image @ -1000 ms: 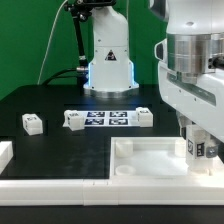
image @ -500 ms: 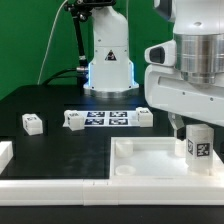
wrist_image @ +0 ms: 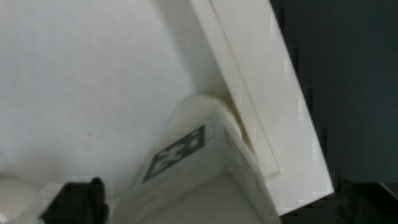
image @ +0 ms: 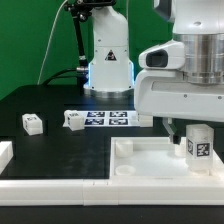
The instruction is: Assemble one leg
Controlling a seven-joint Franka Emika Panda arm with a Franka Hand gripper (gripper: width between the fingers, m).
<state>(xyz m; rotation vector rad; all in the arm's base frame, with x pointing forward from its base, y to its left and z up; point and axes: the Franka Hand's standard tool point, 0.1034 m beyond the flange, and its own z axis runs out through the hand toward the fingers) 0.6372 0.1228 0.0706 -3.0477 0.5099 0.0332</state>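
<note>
One leg (image: 198,143), a stubby white block with a black-and-white tag, stands upright in the near right corner of the white panel (image: 140,165). My gripper (image: 175,128) hangs just above it, slightly toward the exterior view's left, not touching it. In the wrist view the leg (wrist_image: 199,155) sits against the panel's raised rim (wrist_image: 249,90), and my gripper (wrist_image: 219,203) is open, with dark fingertips (wrist_image: 75,200) wide apart on either side. Three more legs (image: 32,123) (image: 73,119) lie on the black table.
The marker board (image: 105,118) lies at the table's middle, in front of the robot base (image: 108,65). A white part (image: 5,155) sits at the exterior view's left edge. My arm's white body hides the area right of the marker board.
My gripper was half open at the leg in the panel corner. It has opened wider and turned, staying at about the same height. The leg stays standing on its own.
</note>
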